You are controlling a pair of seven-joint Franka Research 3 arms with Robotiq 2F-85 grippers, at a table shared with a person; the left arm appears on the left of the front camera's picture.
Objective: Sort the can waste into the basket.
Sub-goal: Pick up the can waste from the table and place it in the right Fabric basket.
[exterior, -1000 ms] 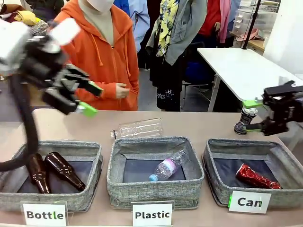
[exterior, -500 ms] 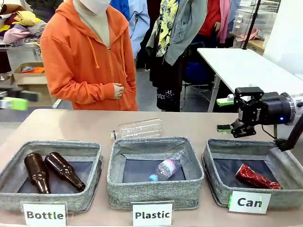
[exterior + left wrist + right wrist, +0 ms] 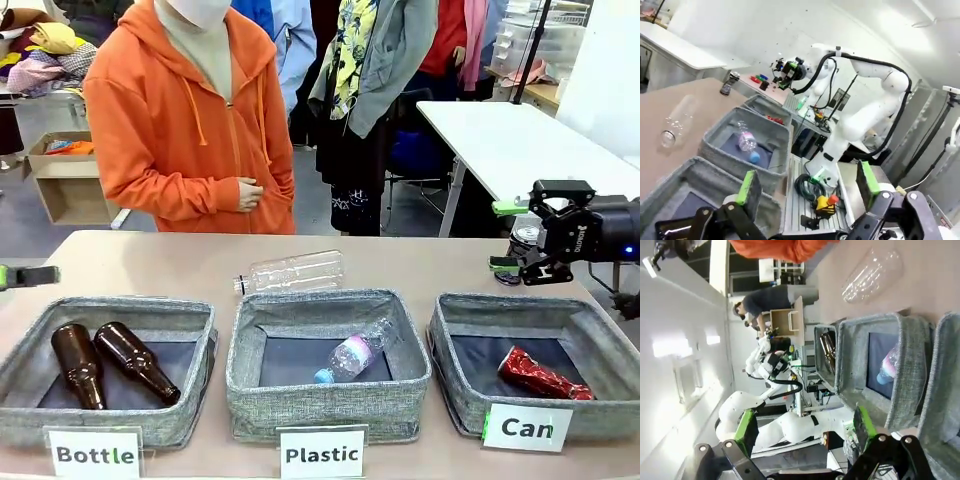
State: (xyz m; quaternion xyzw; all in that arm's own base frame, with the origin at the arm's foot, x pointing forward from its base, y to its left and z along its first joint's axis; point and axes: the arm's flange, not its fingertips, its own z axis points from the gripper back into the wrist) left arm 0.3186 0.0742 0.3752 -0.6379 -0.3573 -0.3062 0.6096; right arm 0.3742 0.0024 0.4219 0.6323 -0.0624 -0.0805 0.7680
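**A:** Which step?

**B:** One can sorted, one left. The red can point(image 3: 543, 374) lies in the Can basket point(image 3: 605, 420), toward its right end. The dark can point(image 3: 522, 238) stands upright on the table point(image 3: 180, 265), just beyond the basket's far rim. I read this as the approach to the second pick, with no grasp yet.

**A:** Right gripper point(image 3: 496, 236)?

**B:** It hangs at the table's far right. The wrist is rolled so the fingers lie level, one above the other, pointing toward the table's middle. The fingers are apart with nothing between them. From the front it overlaps the dark can. The left wrist view shows it raised off the table and apart from the can. Its own camera looks along the row of baskets toward the clear bottle point(image 3: 290, 271), and no can sits between the pads.

**A:** What does the next move call for?

**B:** My guess:
- Come down to can height and bring the spread fingers around the can's body, then close.
- The can is crushed, so the sides are uneven. A nudge could tip it or push it toward the table edge.
- Lift it over the rim and let go beside the red can.

**A:** Left gripper point(image 3: 807, 185)?

**B:** It is at the table's left edge, well apart from the work. The fingers are spread and it holds nothing.
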